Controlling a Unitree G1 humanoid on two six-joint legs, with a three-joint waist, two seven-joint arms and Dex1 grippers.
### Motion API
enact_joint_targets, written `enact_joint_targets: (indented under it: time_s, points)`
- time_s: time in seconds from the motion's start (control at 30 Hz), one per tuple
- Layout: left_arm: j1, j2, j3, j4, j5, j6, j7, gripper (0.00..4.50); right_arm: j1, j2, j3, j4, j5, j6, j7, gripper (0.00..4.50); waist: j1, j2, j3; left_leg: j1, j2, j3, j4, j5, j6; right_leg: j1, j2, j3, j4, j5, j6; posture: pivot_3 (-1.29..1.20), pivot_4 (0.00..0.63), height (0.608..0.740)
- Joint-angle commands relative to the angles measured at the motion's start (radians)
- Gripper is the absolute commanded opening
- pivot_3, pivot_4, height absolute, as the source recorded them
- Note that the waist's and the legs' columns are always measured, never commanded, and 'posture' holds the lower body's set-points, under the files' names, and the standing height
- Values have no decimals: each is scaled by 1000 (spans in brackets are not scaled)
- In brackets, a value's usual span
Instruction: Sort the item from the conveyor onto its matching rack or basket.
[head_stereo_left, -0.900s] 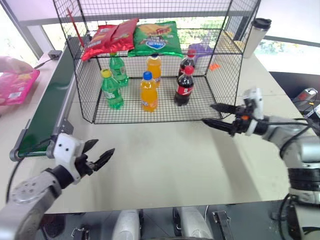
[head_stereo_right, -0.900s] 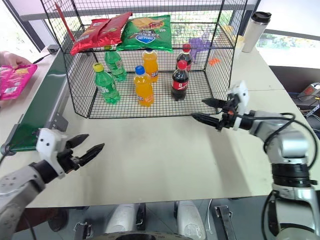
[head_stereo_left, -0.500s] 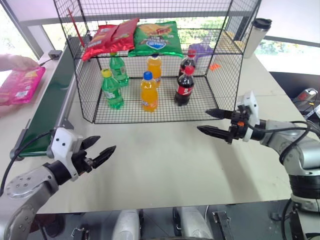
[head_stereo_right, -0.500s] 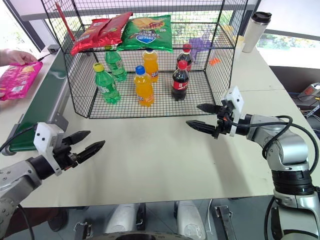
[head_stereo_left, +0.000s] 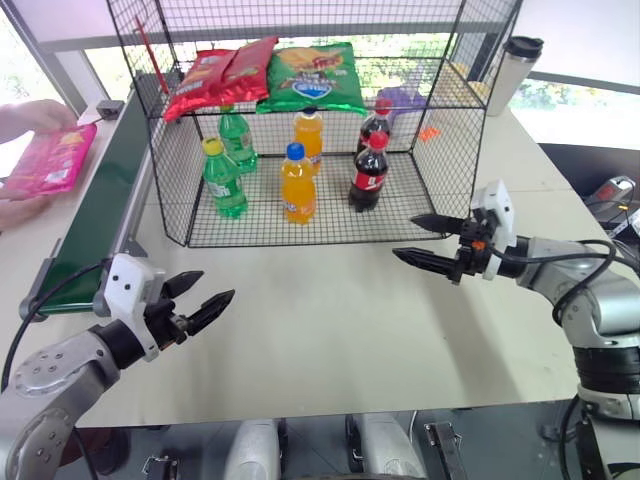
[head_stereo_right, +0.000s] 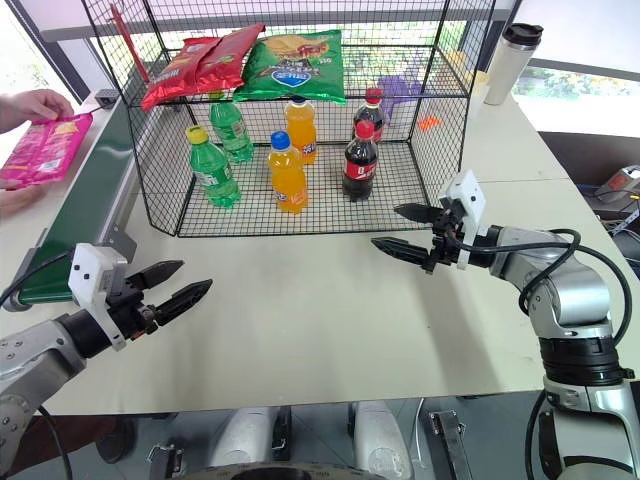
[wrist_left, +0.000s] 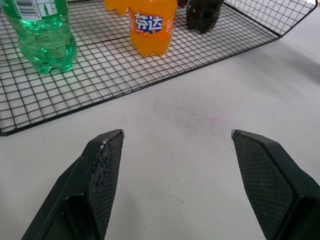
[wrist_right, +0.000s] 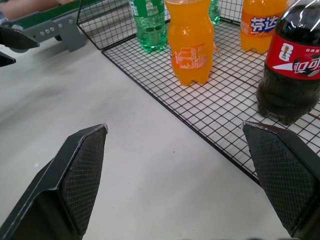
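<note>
A person's hand (head_stereo_left: 35, 113) holds the pink bag (head_stereo_left: 52, 160) at the far left, just beside the conveyor (head_stereo_left: 100, 200) — not on the belt. Both claws hover empty over the desk (head_stereo_left: 330, 310) in front of the rack (head_stereo_left: 300, 120) — left claw (head_stereo_left: 200, 300) partly open, right claw (head_stereo_left: 425, 240) spread wide.

Wire rack (head_stereo_left: 440, 110) stood at the table's (head_stereo_left: 330, 330) far middle, the conveyor (head_stereo_left: 95, 215) running along its left side. On the rack's upper tier lay crisp bags (head_stereo_left: 265, 75); on its lower tier stood bottles (head_stereo_left: 295, 175). Left of the conveyor, a person's hand (head_stereo_left: 30, 115) held the crisp bag (head_stereo_left: 50, 160) above the table's edge. A tumbler (head_stereo_left: 510, 75) stood right of the rack. Left gripper (head_stereo_left: 205, 300) hung over the near left table, right gripper (head_stereo_left: 425, 240) just before the rack's right front corner.
</note>
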Motion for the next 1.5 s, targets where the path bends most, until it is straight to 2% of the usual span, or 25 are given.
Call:
enact_joint_targets:
  time_s: [0.03, 0.87, 1.23, 1.43, 1.5]
  points:
    - [-10, 5, 14, -26, 5, -23, 9, 3579, -22, 8, -8, -2, -4, -31, -1, 4453, 0, 0, 0, 0, 0, 0, 0, 0, 0, 0, 0, 0, 0, 0, 0, 0, 150, 740]
    - [-25, 23, 15, -54, 4, -7, 49, 3579, -41, 26, 3, 18, -6, -34, 22, 4453, 0, 0, 0, 0, 0, 0, 0, 0, 0, 0, 0, 0, 0, 1, 2, 0, 150, 740]
    - [19, 31, 33, -101, 2, -1, 73, 3579, -52, 39, 22, 41, -20, -46, 20, 4453, 0, 0, 0, 0, 0, 0, 0, 0, 0, 0, 0, 0, 0, 1, 2, 0, 150, 740]
    - [28, 51, 67, -115, 13, -8, 78, 3579, -69, 36, 34, 58, -26, -46, 32, 4453, 0, 0, 0, 0, 0, 0, 0, 0, 0, 0, 0, 0, 0, 0, 0, 0, 150, 740]
    - [26, 103, 125, -115, 95, -54, 64, 3579, -92, 26, 32, 77, -13, -31, 55, 4453, 0, 0, 0, 0, 0, 0, 0, 0, 0, 0, 0, 0, 0, 0, 0, 0, 150, 740]
